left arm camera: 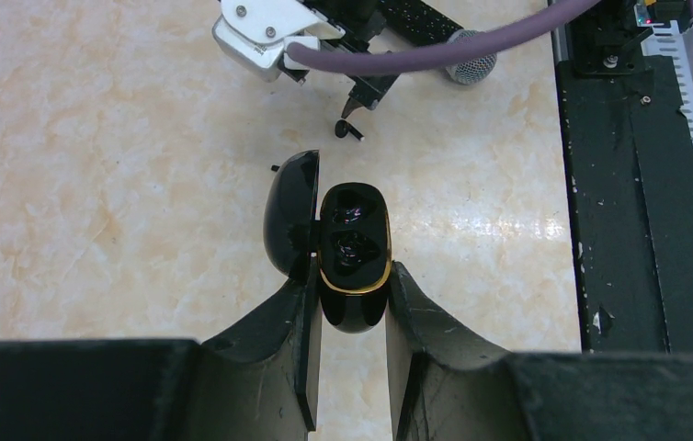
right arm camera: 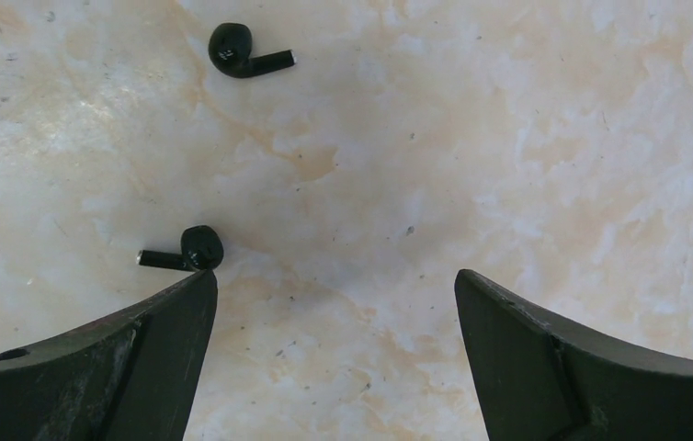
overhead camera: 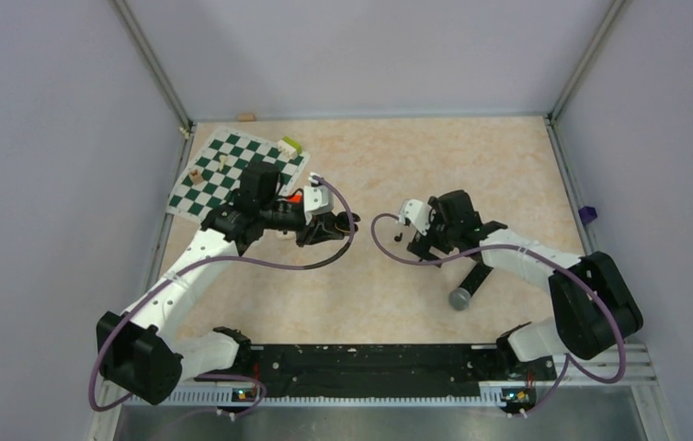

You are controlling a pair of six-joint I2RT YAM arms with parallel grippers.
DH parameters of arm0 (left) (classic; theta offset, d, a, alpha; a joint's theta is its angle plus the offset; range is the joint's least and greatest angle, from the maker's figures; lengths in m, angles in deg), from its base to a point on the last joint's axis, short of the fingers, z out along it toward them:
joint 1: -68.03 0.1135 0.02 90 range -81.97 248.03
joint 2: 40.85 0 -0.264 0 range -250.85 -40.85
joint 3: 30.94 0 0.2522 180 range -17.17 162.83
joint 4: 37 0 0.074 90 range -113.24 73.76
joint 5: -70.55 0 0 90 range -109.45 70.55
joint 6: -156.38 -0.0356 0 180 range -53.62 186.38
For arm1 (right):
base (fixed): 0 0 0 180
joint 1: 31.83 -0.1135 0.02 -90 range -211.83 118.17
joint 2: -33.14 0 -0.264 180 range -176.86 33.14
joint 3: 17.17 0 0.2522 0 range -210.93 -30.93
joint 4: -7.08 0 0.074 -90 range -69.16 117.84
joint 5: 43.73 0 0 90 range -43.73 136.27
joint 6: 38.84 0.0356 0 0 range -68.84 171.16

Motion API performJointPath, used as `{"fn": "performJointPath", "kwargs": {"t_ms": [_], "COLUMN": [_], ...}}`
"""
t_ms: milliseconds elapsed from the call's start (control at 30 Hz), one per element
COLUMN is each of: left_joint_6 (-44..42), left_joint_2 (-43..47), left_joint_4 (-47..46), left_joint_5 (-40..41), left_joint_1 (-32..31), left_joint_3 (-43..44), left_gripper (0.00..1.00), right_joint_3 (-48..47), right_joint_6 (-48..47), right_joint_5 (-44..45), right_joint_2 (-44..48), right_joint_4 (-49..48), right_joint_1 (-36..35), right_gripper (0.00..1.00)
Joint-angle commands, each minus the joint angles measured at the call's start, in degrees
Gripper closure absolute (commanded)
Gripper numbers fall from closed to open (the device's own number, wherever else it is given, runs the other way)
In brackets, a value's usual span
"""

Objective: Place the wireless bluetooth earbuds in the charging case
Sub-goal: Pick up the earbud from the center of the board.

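My left gripper [left arm camera: 352,280] is shut on the charging case [left arm camera: 354,234], a glossy black case with a gold rim. Its lid [left arm camera: 291,216] stands open to the left and the wells face the camera. In the top view this gripper [overhead camera: 329,230] is left of centre. Two black earbuds with short stems lie on the table in the right wrist view: one far ahead [right arm camera: 237,50], one [right arm camera: 191,250] just beyond the left fingertip [right arm camera: 187,303]. My right gripper [right arm camera: 335,285] is open and empty above the table. One earbud [left arm camera: 350,130] also shows beyond the case.
A black microphone with a grey head [overhead camera: 469,285] lies under the right arm. A green-and-white chessboard [overhead camera: 232,170] with small pieces lies at the back left, with an orange-red block [overhead camera: 295,196] and a yellow-green block [overhead camera: 289,144] nearby. A black rail [overhead camera: 361,358] runs along the near edge.
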Motion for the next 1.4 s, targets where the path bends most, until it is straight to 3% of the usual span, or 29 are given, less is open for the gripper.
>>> {"fn": "performJointPath", "kwargs": {"t_ms": [0, 100, 300, 467, 667, 867, 1367], "left_joint_6": [0.5, 0.4, 0.5, 0.4, 0.4, 0.3, 0.2], "left_joint_2": [1.3, 1.1, 0.5, 1.2, 0.7, 1.1, 1.0], "left_joint_4": [-2.7, -2.8, -2.8, -2.9, -3.1, -3.1, -3.2], "left_joint_5": [-1.6, -1.7, -1.7, -1.5, -1.7, -1.6, -1.7], "left_joint_1": [0.1, 0.1, 0.1, 0.1, 0.1, 0.1, 0.1], "left_joint_3": [-0.1, -0.1, 0.2, -0.2, -0.1, -0.3, -0.5], "left_gripper": [1.00, 1.00, 1.00, 1.00, 1.00, 1.00, 1.00], "right_joint_3": [-6.6, -11.2, -19.3, -20.0, -19.8, -20.2, -19.8], "right_joint_6": [2.3, 4.7, 12.0, 15.8, 15.8, 16.3, 15.9], "right_joint_5": [-9.9, -19.3, -24.4, -23.4, -23.3, -23.6, -22.2], "right_joint_2": [2.5, 1.3, -9.3, -16.4, -17.6, -19.1, -20.2], "right_joint_4": [6.9, 13.1, 23.3, 24.9, 26.5, 26.9, 26.6], "right_joint_1": [2.7, 6.0, 6.8, 6.8, 6.8, 6.8, 4.9], "right_gripper": [0.01, 0.04, 0.19, 0.33, 0.38, 0.51, 0.62]}}
